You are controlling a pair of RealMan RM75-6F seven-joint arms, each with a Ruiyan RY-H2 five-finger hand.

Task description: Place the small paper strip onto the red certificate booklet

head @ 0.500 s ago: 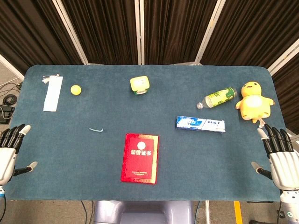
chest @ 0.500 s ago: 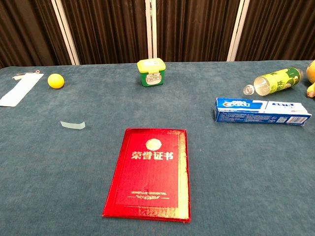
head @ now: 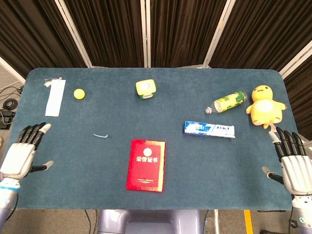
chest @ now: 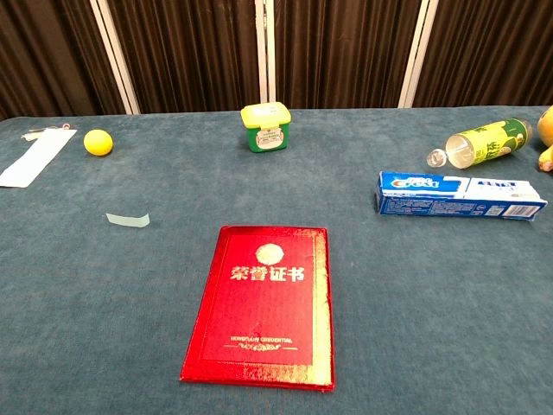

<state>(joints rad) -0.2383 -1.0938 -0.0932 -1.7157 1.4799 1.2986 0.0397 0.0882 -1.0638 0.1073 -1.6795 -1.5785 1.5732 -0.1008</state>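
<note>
The small paper strip [head: 100, 135] lies left of the red certificate booklet [head: 146, 165] — apart. Left hand [head: 22, 155] and right hand [head: 291, 163] — fingers spread, holding nothing.

One red booklet [head: 146, 165] on the table [head: 161, 122]; one small paper strip [head: 101, 136]; one long white sheet [head: 55, 97] up at the far left; one yellow ball [head: 79, 93]; one small yellow-green tub [head: 145, 88]; one toothpaste box [head: 209, 129]; one green-labelled bottle [head: 226, 102] lying on its side; one yellow plush toy [head: 264, 106]; and two robot hands, a left hand [head: 22, 155] and a right hand [head: 291, 162].
</note>
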